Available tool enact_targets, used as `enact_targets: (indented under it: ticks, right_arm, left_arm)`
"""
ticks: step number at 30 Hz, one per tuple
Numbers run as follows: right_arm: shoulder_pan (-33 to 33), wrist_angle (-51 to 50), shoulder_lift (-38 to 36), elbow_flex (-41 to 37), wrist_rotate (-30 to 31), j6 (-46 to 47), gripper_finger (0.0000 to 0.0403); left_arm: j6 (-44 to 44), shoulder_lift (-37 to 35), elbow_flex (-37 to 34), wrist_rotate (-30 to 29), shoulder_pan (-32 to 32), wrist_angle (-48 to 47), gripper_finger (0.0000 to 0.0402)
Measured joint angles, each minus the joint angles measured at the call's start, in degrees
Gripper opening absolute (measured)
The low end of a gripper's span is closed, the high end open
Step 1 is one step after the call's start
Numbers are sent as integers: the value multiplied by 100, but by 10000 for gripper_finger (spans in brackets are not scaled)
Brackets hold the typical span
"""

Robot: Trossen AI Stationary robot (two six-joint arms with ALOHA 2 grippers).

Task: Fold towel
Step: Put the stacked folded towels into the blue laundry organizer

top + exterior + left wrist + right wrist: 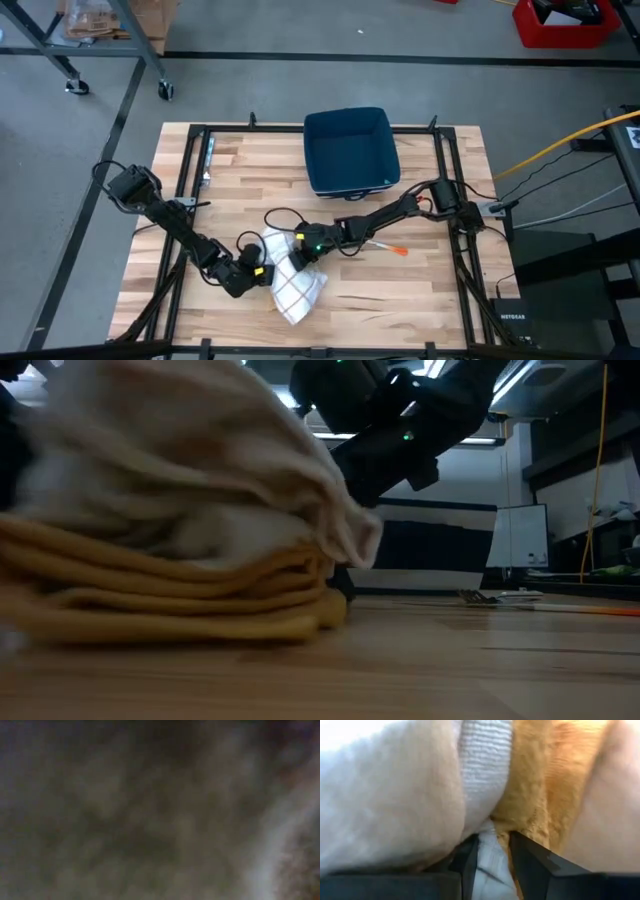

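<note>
High view shows one towel [288, 278] bunched near the table's [420, 300] front edge, both grippers at it — the fold looks mid-way. Right gripper [492, 855] pinches a white fold; left gripper [248, 277] is buried, grip impossible to tell. Next: draw the pinched edge across evenly — one blue bin [348, 150] stands apart.

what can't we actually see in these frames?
- Left gripper: the left wrist view is filled by blurred cloth, and in the high view it is pressed against the towel.
- Towel's fold layout: bunched in the high view, cut off by the edge in the low view.
- Blue bin contents: too dark.
</note>
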Motion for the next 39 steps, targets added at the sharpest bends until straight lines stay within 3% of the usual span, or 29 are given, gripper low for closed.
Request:
enact_targets:
  ticks: [5, 13, 16, 21, 26, 39]
  right_arm:
    - [-85, -1, 36, 200, 151, -326, 102]
    - [-185, -165, -108, 430, 239, -582, 36]
    - [-185, -214, -169, 432, 247, -583, 22]
    - [-175, -412, -420, 432, 354, -780, 22]
    - [-170, -793, -829, 473, 759, -908, 28]
    - [-172, -867, -1342, 472, 1219, -1152, 29]
  left_arm:
    - [44, -11, 0, -488, 11, 28, 70]
    - [51, -15, 2, -1515, 13, 64, 11]
    - [72, -15, 6, -1735, 13, 116, 6]
    - [417, -97, 13, -1960, 13, 396, 7]
    - [1071, -402, 13, -2562, 37, 521, 5]
    - [2410, -985, 190, -2687, 401, 698, 7]
